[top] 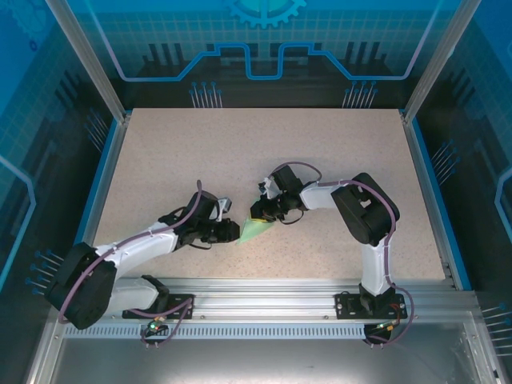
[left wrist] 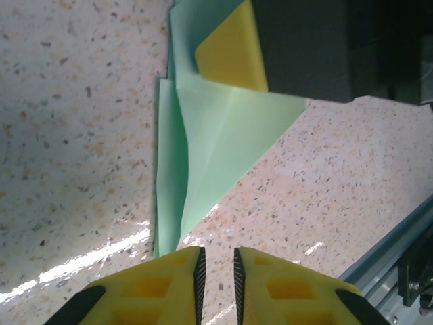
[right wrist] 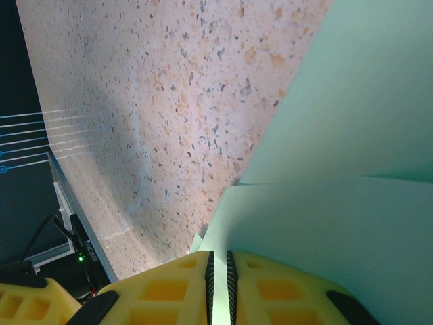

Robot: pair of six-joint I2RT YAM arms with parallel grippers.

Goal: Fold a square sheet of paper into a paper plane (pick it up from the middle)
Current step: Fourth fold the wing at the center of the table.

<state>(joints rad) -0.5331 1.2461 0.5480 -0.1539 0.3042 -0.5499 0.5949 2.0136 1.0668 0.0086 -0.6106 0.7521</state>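
**Status: both pincers at the folded sheet, mid-table**

1. Left pincer [top: 233,230]. On my overhead feed it lies low over the table [top: 240,152], tips pointing toward the right arm. On its wrist feed the two yellow fingers [left wrist: 172,284] stand almost together, with a thin slit between the toothed pads. I see speckled table top through that slit, so this pincer has hold of nothing.

2. Sheet of paper [left wrist: 223,135]. The pale mint-green sheet is partly folded, with overlapping layers and creases. It lies flat on the table directly ahead of the left pincer's tips. Its near corner comes up to the tip of the left-hand finger (I cannot tell whether they touch). One pointed corner juts to the right of the pincer's line. On the overhead feed the sheet sits between the two pincers.

3. Right pincer [top: 258,211]. It comes at the sheet from the far side, opposite the left pincer. On the left wrist feed one of its yellow fingers [left wrist: 230,54] rests over the sheet's far portion. On its own wrist feed the pads are slightly apart with paper showing between them, and a raised flap fills the space ahead and to the right of the tips.
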